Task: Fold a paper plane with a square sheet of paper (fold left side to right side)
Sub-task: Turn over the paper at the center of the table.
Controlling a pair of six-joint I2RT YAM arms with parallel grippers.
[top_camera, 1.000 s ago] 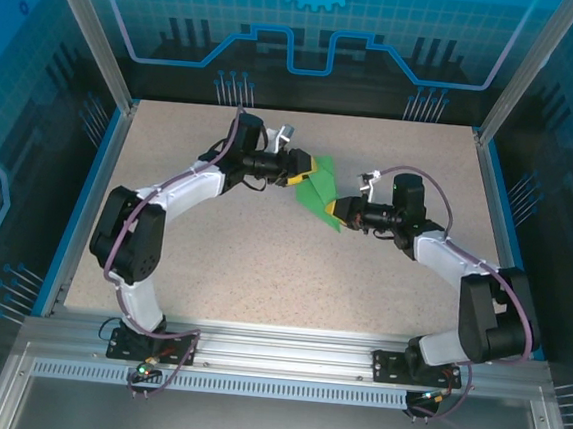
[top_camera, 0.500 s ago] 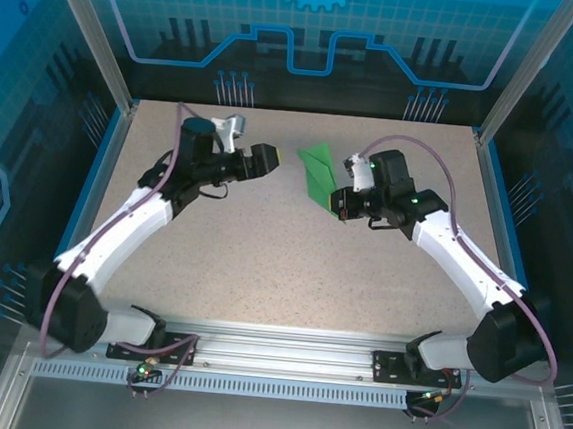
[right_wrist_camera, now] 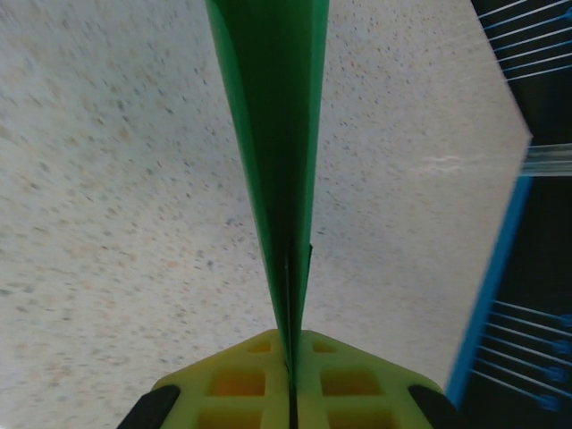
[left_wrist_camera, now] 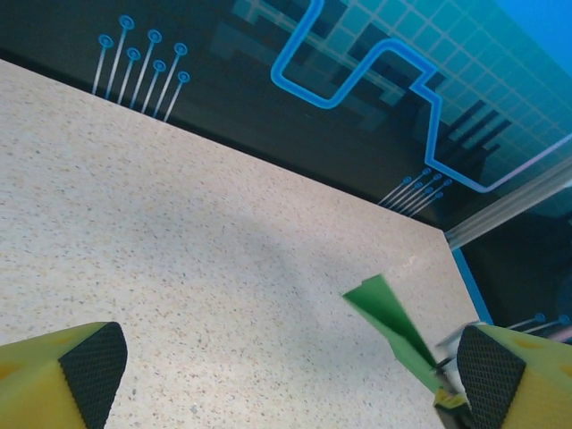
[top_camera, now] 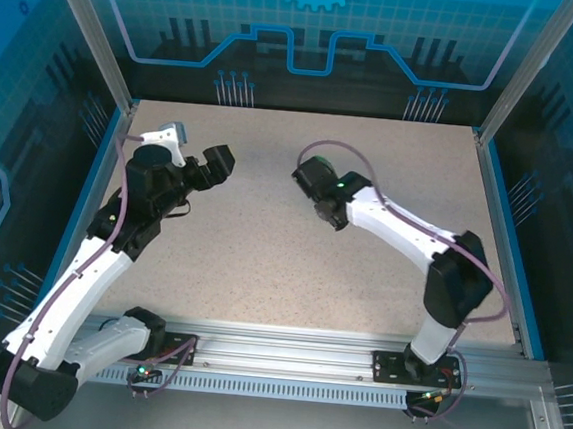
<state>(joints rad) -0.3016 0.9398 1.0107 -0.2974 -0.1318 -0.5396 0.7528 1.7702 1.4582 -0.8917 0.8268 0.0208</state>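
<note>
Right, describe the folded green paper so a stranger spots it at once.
Find the speckled beige table, then the right gripper over it. Clamped between its yellow fingers is a narrow, creased, bright green paper dart, the only paper there.

Bare bench [top_camera: 252, 262] between the left hand [top_camera: 218, 159] and right hand [right_wrist_camera: 290, 393], easy to pass there and along the near side. In the way: right arm [top_camera: 406, 230] slung across the right half, paper plane [left_wrist_camera: 386, 315] poking out of the right hand, back wall [top_camera: 309, 76] behind.
</note>
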